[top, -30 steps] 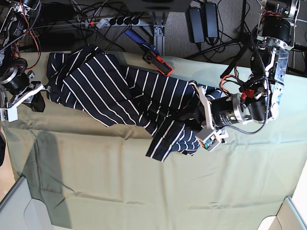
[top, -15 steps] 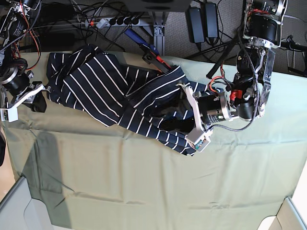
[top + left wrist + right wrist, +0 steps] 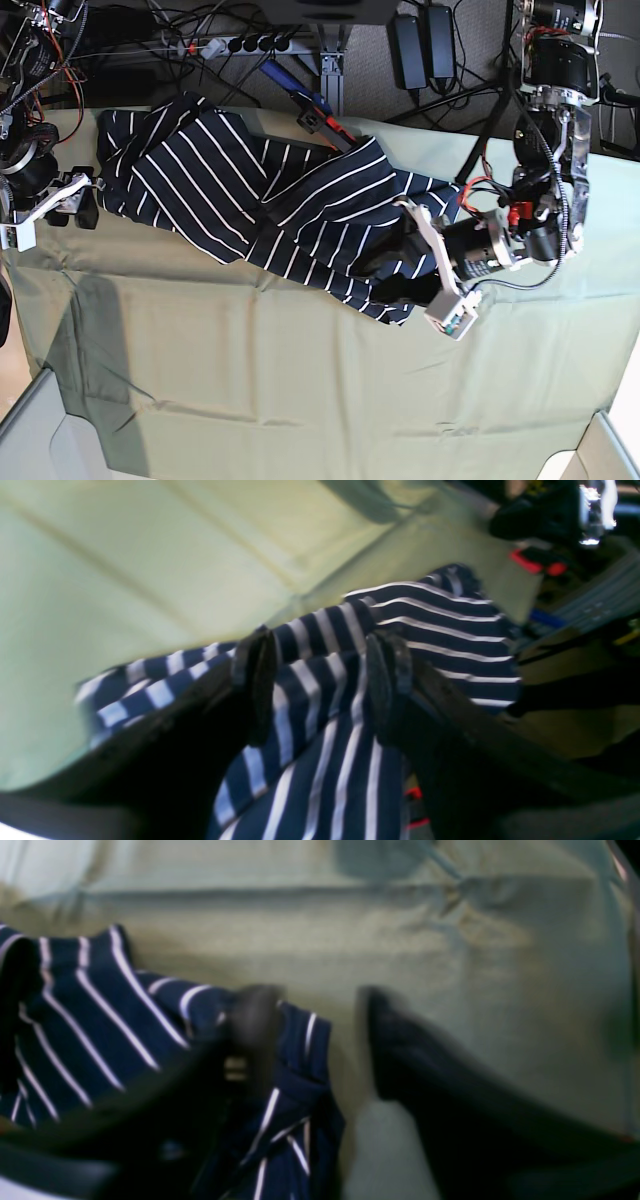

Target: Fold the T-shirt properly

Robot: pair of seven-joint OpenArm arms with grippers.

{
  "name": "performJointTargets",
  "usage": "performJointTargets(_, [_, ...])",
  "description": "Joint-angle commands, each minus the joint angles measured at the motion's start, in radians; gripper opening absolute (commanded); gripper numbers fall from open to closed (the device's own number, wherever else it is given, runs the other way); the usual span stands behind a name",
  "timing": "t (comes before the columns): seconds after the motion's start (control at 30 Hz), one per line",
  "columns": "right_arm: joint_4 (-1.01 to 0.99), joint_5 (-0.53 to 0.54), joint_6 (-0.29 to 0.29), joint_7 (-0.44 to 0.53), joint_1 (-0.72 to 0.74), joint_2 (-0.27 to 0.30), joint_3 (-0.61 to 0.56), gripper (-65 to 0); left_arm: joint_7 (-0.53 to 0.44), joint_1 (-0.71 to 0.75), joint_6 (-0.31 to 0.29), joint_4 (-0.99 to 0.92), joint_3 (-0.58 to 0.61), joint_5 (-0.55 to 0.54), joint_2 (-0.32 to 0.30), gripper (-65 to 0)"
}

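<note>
Pale green cloth (image 3: 300, 400) covers the whole work surface in the base view, with cables and a power strip (image 3: 240, 44) behind the far edge. On it the T-shirt (image 3: 250, 210) lies bunched in a diagonal band from the far corner on the view's left toward the middle. The hem corner that hung curled in the left gripper (image 3: 435, 270) a second ago is now laid down over the body, so one fold has been thrown and let go. The right gripper (image 3: 45, 210), closed and empty a moment ago, now stands spread with the sleeve edge just beside it.

From the left wrist view, both pads (image 3: 255, 680) stand well apart with striped fabric running loosely between and under them; nothing is pinched.

From the right wrist view, blurred by motion, the fingers (image 3: 252, 1030) are parted too: one overlaps the shirt's edge, the other sits over bare cloth.

Both pincers opened almost together, which I read as the end of one fold. The shirt is still rumpled and skewed, so the task looks far from finished; smoothing and re-gripping likely come next.
</note>
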Motion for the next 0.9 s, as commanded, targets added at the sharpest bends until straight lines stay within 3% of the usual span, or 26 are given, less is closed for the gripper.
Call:
performJointTargets(0.0, [-0.003, 0.003, 0.024, 0.019, 0.007, 0.016, 0.01, -24.8, -0.021, -0.018, -0.013, 0.018, -0.011, -0.019, -0.018, -32.6])
performJointTargets(0.07, [-0.04, 0.003, 0.018, 0.014, 0.004, 0.016, 0.01, -21.4, -0.021, -0.018, -0.013, 0.017, -0.018, -0.019, -0.049, -32.6])
performJointTargets(0.3, [-0.19, 0.042, 0.019, -0.008, 0.005, 0.008, 0.01, -21.5, -0.021, -0.011, -0.013, 0.016, -0.019, -0.016, -0.102, -32.6])
performJointTargets(0.63, [-0.201, 0.105, 0.035, -0.05, 0.005, -0.133, 0.01, -21.6, -0.022, -0.01, -0.013, 0.016, -0.019, -0.012, -0.104, -32.6])
performJointTargets(0.87, [-0.201, 0.105, 0.034, -0.049, 0.005, -0.159, 0.01, -21.8, -0.022, -0.01, -0.013, 0.016, -0.019, 0.022, -0.104, -32.6])
